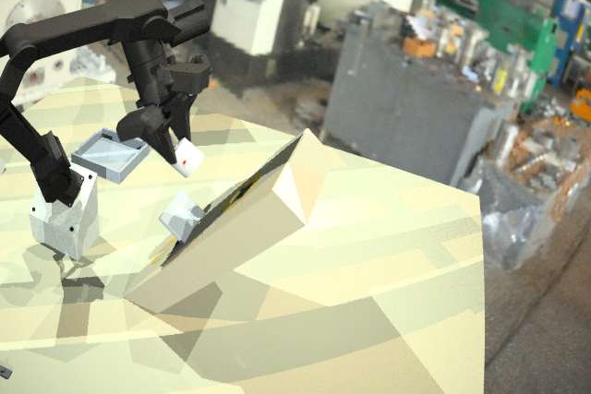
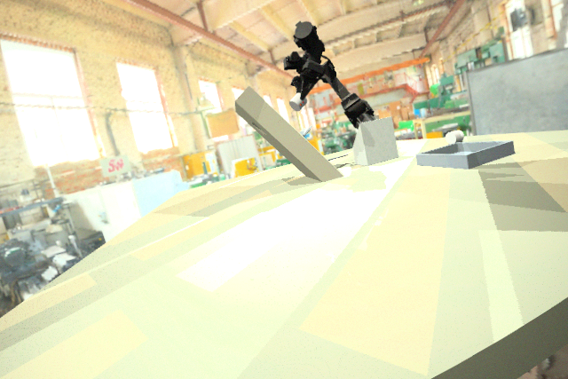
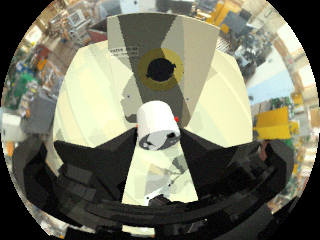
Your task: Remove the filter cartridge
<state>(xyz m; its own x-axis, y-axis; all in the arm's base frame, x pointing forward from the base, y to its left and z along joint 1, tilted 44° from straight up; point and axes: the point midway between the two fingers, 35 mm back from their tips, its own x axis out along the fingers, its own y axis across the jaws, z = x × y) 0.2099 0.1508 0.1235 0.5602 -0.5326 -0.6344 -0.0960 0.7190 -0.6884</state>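
Note:
The white round filter cartridge (image 1: 191, 159) (image 2: 298, 101) (image 3: 156, 119) is out of the panel. It has a red mark on its side, and its end face with dark slots is turned towards the wrist camera. My gripper (image 1: 180, 149) (image 2: 297, 95) (image 3: 158, 131) is shut on the cartridge, one finger on each side, and holds it in the air. The tilted service panel (image 1: 229, 246) (image 2: 287, 138) (image 3: 119, 35) shows a dark round opening (image 3: 160, 70) with a yellow ring. The grey-blue tray (image 1: 119, 175) (image 2: 442, 161) stands apart from the cartridge, near the arm's base.
A small pale cradle (image 1: 181, 215) juts from the panel's face below the cartridge. The arm's grey base block (image 1: 86, 222) (image 2: 382, 143) stands between panel and tray in the exterior view. A white rounded object (image 2: 453, 137) shows behind the tray. A small grey piece (image 1: 6, 371) lies at the lower left.

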